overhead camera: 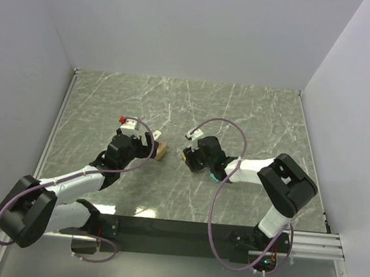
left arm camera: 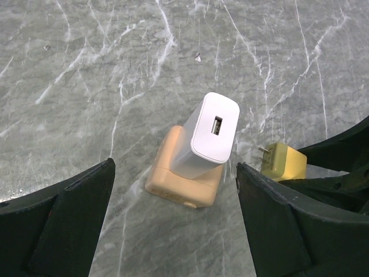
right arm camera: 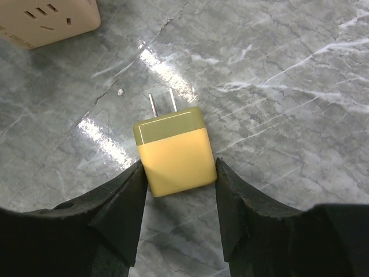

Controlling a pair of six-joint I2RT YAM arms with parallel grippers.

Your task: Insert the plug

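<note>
Your right fingers (right arm camera: 124, 199) are clamping the yellow plug (right arm camera: 173, 156), its prongs pointing toward the beige socket block (left arm camera: 167, 179) on the table (right arm camera: 288, 86); your left fingers (left arm camera: 75, 202) are standing apart, that block between them.

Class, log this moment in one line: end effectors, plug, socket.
left end effector: open, flanking beige socket with white charger | right end effector: shut on yellow plug | plug not inserted
</note>
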